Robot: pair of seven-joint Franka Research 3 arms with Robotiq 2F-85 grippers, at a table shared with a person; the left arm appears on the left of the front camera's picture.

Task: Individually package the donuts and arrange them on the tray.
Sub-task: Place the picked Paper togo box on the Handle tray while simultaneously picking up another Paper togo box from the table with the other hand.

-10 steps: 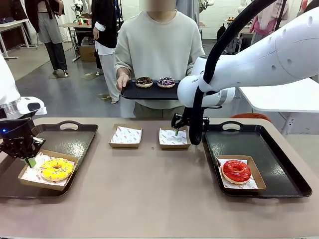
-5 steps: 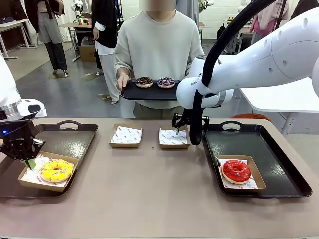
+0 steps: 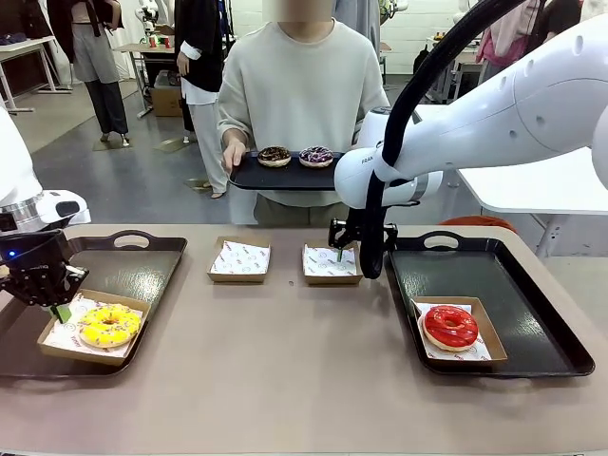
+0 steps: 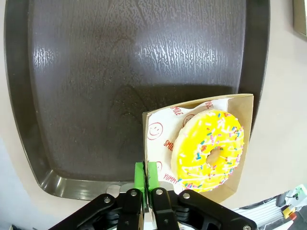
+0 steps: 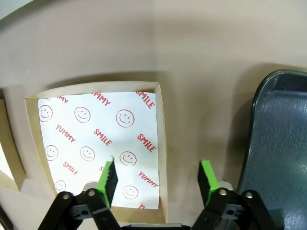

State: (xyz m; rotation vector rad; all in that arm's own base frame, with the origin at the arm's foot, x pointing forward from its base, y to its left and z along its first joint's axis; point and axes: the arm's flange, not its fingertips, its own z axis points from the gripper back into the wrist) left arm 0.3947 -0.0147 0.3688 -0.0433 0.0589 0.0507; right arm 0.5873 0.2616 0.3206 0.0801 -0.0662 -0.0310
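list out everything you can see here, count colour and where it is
table: 1, tan, foreground
table trays: 2, black, left and right
carried tray: 1, black, held at the far side
boxes: 4, brown, paper-lined; two empty mid-table, yellow donut's box, red donut's box
yellow donut: 1, boxed, left tray
red donut: 1, boxed, right tray
brown sprinkled donut: 1, carried tray
purple-iced donut: 1, carried tray
person: 1, cream sweater, far side
left end effector: black, green pads, shut on yellow donut's box edge
right end effector: open, straddling an empty box's wall
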